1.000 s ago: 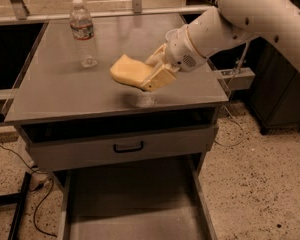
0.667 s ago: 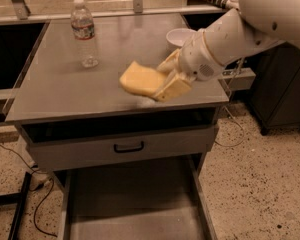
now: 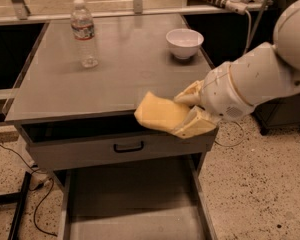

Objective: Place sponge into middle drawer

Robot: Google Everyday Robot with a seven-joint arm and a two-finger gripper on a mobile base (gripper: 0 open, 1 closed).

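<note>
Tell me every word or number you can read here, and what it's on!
Label on the water bottle: print too small to read.
The sponge and the bowl: no writing seen.
The hand, gripping the sponge at the front edge of the table: no writing seen.

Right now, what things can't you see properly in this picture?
All in the camera view:
- The right end of the sponge is hidden by the gripper, shut on it at the front edge of the table.
- The open drawer is cut off by the bottom edge; its back hides under the handled drawer.
- The bottle label is too small to read.
</note>
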